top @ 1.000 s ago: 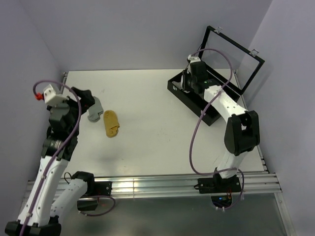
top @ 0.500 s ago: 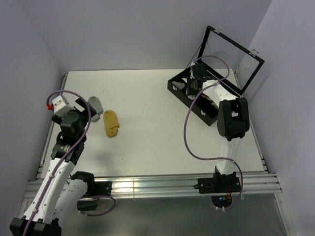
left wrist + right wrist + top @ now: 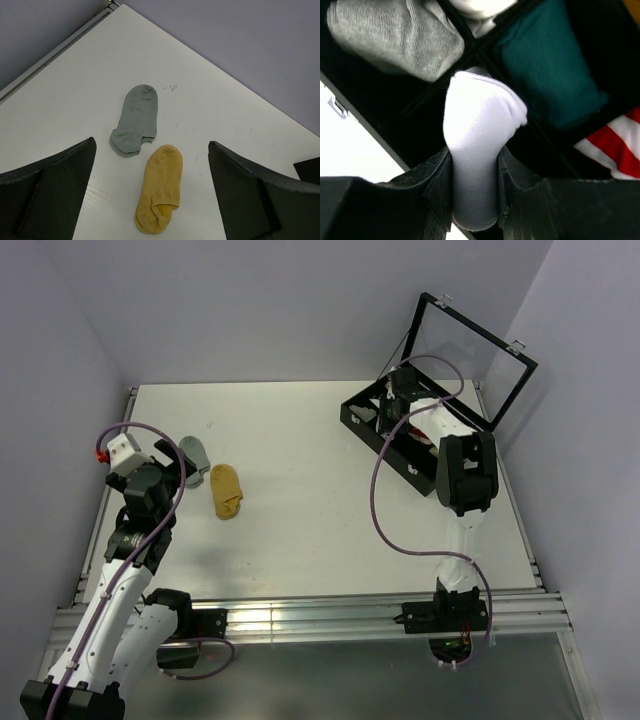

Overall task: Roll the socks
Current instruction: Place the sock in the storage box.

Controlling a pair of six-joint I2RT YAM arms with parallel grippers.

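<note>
A short grey sock (image 3: 136, 120) and a mustard-yellow sock (image 3: 158, 187) lie flat side by side on the white table, also visible from above as the grey sock (image 3: 195, 453) and the yellow sock (image 3: 226, 491). My left gripper (image 3: 151, 150) hovers above them, open and holding nothing. In the top view the left gripper (image 3: 172, 465) is just left of the grey sock. My right gripper (image 3: 475, 200) is shut on a bundled white sock (image 3: 477, 125), which it holds over the dividers of the black case (image 3: 400, 465). In the top view the right gripper (image 3: 392, 412) is over the case's left end.
The case's compartments hold a grey roll (image 3: 395, 35), a dark green roll (image 3: 545, 75) and a red-and-white roll (image 3: 615, 150). Its glass lid (image 3: 470, 355) stands open behind it. The table's left rail (image 3: 55, 55) runs close to the socks.
The left arm has drawn back and lowered, closer to the grey sock. The right arm has folded in tighter, its gripper staying over the case with the white sock.
</note>
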